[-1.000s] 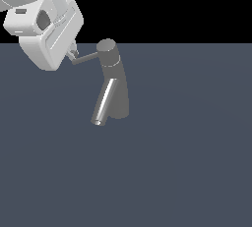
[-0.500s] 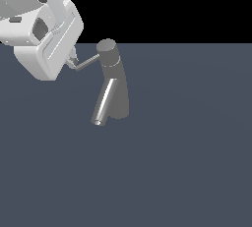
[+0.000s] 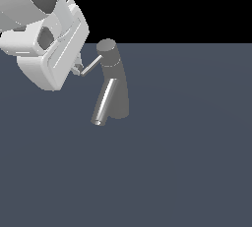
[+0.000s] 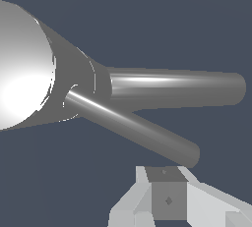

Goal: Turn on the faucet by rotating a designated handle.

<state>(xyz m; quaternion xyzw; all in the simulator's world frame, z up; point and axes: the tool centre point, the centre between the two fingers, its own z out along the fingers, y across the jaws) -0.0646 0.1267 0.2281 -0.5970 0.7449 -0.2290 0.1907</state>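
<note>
The faucet [image 3: 117, 86] stands on the flat grey surface [image 3: 187, 162], left of centre in the upper half of the exterior view. Its thick column rises nearly upright with a slight curve and ends in a round cap [image 3: 106, 46]. The shiny spout [image 3: 104, 102] slants down toward the lower left of that frame.

The handle [image 3: 91, 66] is a thin straight rod. Its long axis runs from the cap down and toward the exterior view's left, and its free end points at the robot's wrist. In the wrist view the handle [image 4: 130, 125] leaves the cap and ends just above the grey finger [image 4: 166, 196]. The thicker spout [image 4: 177, 89] runs off behind it.

The gripper [image 3: 76, 69] sits at the rod's free tip, in the upper left of the exterior view. The white hand body hides most of the fingers. Only one finger shows clearly in the wrist view, so whether the jaws are spread or closed cannot be told. Contact with the tip is also not resolvable.

Handling judgement: the rod looks rigid, smooth and probably slippery, and it should pivot with the cap rather than bend. Load is best applied near the free end, where leverage is greatest. Push across the rod's axis, not along it. A glancing contact on the rounded metal could slide off the tip.
</note>
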